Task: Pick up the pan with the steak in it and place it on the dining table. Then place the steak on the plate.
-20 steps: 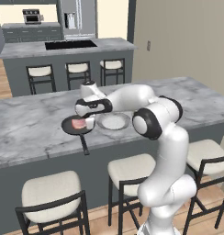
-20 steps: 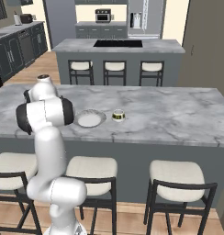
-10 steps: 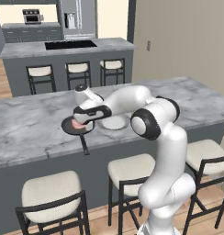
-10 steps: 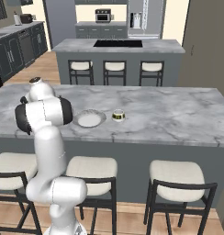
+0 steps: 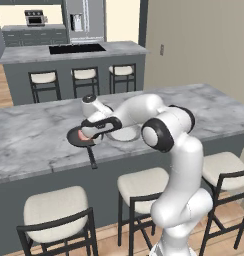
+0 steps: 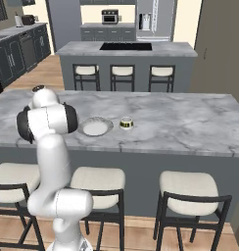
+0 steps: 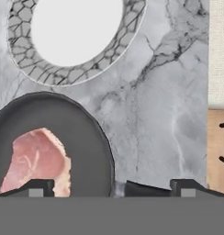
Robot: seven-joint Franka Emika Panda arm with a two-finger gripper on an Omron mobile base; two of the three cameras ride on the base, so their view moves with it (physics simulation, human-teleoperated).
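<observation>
The black pan (image 5: pixel 79 139) rests on the marble dining table (image 5: pixel 34 135), its thin handle (image 5: pixel 92 159) pointing at the near edge. The pinkish steak (image 5: pixel 84 135) lies inside it. My gripper (image 5: pixel 93 133) hangs low over the pan's right side and is open. In the hand view the pan (image 7: pixel 81 137) and steak (image 7: pixel 36 160) sit lower left. One fingertip (image 7: pixel 36 188) is over the steak, the other (image 7: pixel 187 187) over bare marble, and the handle's root (image 7: pixel 146 189) lies between them. The pale plate (image 7: pixel 72 32) sits just right of the pan, also visible as the plate (image 6: pixel 94 127).
A small bowl (image 6: pixel 126 122) stands right of the plate. Padded stools (image 5: pixel 54 210) line the table's near side. The table edge and wooden floor (image 7: pixel 218 147) run close by on the hand view's right. A second counter with a black cooktop (image 5: pixel 76 48) lies behind.
My hand has come down and slightly nearer over the pan, staying open. Pan, steak and plate have not moved.
</observation>
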